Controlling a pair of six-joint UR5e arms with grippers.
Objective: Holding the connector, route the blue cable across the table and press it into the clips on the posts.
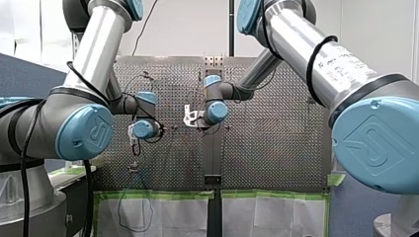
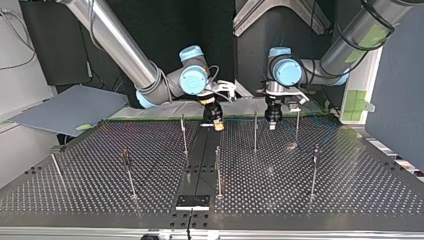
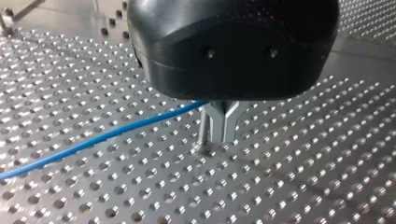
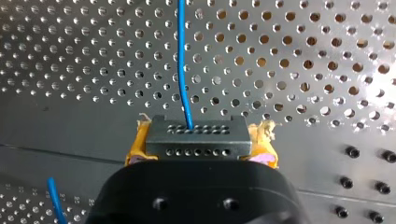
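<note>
**Right wrist view.** The right jaws clamped the connector, a rigid black block with two rows of small holes, between frayed yellow pads. The blue cable left the connector's face and ran straight ahead over the perforated steel counter.

**Left wrist view.** The left jaws, two bare metal fingers, appeared closed on the cable. From there it trailed low over the counter.

**Top view.** The left jaws hung near the connector, to its right in this view. Thin upright steel posts stood on the camera's side of the connector. Their clips were too small to read.

**Front view.** Both arms reached over the counter, and the jaws could not be read.

**Handling.** The cable looked thin, light, limp and smooth, and would probably slide through metal fingers. The connector gives the firm hold. Guide the cable close beside each post.
</note>
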